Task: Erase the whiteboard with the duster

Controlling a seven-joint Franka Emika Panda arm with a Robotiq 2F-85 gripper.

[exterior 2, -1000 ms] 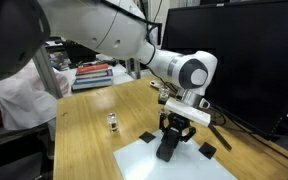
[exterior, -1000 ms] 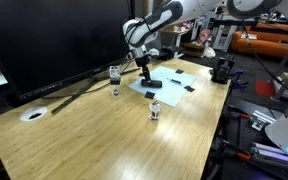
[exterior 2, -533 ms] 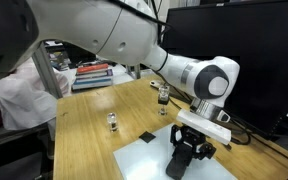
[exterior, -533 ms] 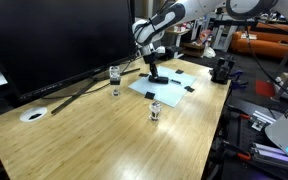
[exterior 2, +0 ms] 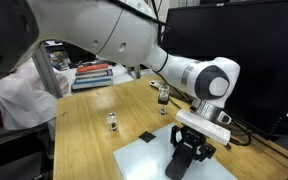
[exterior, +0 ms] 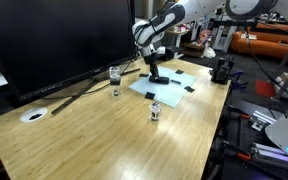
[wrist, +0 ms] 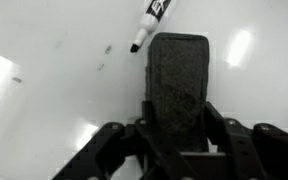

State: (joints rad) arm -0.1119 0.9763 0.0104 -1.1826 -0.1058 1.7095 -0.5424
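Note:
A white whiteboard (exterior: pixel 169 86) lies flat on the wooden table; it also shows in the other exterior view (exterior 2: pixel 144 162) and fills the wrist view (wrist: pixel 54 100). My gripper (wrist: pixel 179 135) is shut on a black duster (wrist: pixel 179 85) and presses it down on the board. In both exterior views the gripper (exterior: pixel 157 76) (exterior 2: pixel 187 163) stands upright on the board with the duster under it. A black marker (wrist: pixel 152 22) lies on the board just beyond the duster, with faint ink specks near it.
Two small glass jars (exterior: pixel 115 80) (exterior: pixel 155 110) stand on the table near the board. Small black magnets sit at the board's edges (exterior 2: pixel 148 137). A large dark monitor (exterior: pixel 54 40) stands behind. A white cable grommet is set into the table's left side.
Between 1.0 s and 0.5 s ago the gripper slid the duster across the board. Since then nothing has visibly moved.

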